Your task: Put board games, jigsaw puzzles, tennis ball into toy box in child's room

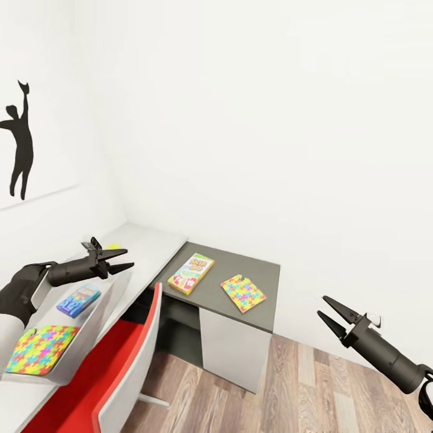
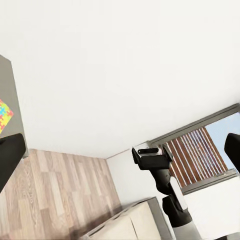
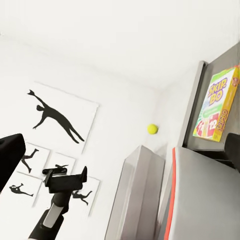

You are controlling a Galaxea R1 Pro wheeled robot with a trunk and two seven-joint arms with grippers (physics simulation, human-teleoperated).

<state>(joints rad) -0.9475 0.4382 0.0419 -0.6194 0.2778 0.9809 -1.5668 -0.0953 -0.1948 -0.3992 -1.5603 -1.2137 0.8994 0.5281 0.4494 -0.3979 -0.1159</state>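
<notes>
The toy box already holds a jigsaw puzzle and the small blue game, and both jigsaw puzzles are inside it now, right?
Not quite. In the head view the toy box holds the small blue game and only one jigsaw puzzle. The other jigsaw puzzle lies on the dark grey cabinet top, beside the white and green game box.

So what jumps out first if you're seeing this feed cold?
Probably the colour: a bright jigsaw puzzle and a small blue board game lie in the pale toy box at lower left, under the open left hand. On the dark cabinet top sit a second jigsaw puzzle and a white and green game box. A red chair stands in front, and the right hand hangs open over the wood floor.
</notes>
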